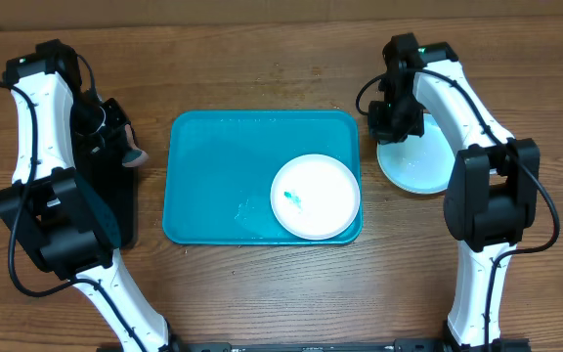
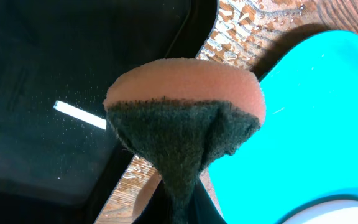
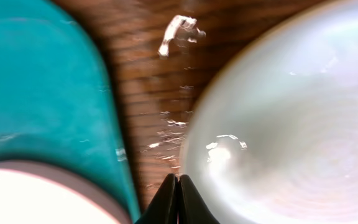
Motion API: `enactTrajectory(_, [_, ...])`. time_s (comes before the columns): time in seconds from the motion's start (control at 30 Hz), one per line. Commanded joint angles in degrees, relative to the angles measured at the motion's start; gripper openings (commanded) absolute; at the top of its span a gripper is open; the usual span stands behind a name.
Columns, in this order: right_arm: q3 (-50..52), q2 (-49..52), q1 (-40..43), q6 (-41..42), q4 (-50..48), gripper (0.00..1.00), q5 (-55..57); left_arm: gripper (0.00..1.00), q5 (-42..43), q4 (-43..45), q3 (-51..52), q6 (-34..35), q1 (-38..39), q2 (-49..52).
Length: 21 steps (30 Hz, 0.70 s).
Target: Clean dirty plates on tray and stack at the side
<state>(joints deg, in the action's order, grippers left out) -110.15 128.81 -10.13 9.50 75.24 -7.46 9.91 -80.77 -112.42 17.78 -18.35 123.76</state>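
Left gripper [image 1: 129, 154] clamps sponge [image 2: 185, 124]; white plate [image 1: 323, 188] on tray [image 1: 203, 176] teal-smeared.

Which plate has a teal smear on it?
The white plate on the tray: a teal smear marks its left half. The pale plate on the table beside the tray shows none.

Left gripper [image 1: 127, 153] clamps a sponge [image 2: 185, 118]; right gripper [image 3: 178, 198] hangs with fingers pressed together.

tray [image 1: 213, 166] left half open, white plate [image 1: 321, 191] blocking its right corner
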Motion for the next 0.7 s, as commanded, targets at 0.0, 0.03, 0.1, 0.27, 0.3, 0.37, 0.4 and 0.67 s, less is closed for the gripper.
enactTrajectory(0.0, [-2.82, -4.33, -1.2, -4.11, 0.9, 0.04, -9.68, 0.04, 0.66, -0.11, -0.28, -1.09, 0.07, -1.62])
enactTrajectory(0.03, [-2.8, -4.37, -2.25, -7.08, 2.25, 0.17, -12.94, 0.04, 0.66, -0.11, -0.28, -1.09, 0.07, -1.62])
enactTrajectory(0.1, [-2.34, -4.35, -3.37, -9.53, 3.15, 0.29, -13.53, 0.04, 0.66, -0.13, -0.28, -1.09, 0.07, -1.62])
enactTrajectory(0.27, [2.47, -4.31, -8.44, -19.26, 2.12, 0.64, -10.93, 0.04, 0.66, 0.02, -0.28, -1.09, 0.07, -1.62])
enactTrajectory(0.3, [3.61, -4.31, -9.49, -19.17, 1.29, 0.64, -8.39, 0.04, 0.68, 0.02, -0.28, -1.09, 0.07, -1.62])
enactTrajectory(0.37, [5.73, -4.28, -11.32, -18.64, -0.33, 0.64, -3.56, 0.04, 0.66, 0.02, -0.28, -1.09, 0.07, -1.62])
enactTrajectory(0.4, [6.71, -4.28, -12.07, -17.97, -1.27, 0.64, -1.55, 0.04, 0.66, 0.04, -0.28, -1.09, 0.07, -1.62])
enactTrajectory(0.67, [11.69, -4.28, -12.96, -17.33, -6.73, 0.64, 0.81, 0.04, 0.66, 0.07, -0.28, -1.09, 0.07, -1.62])
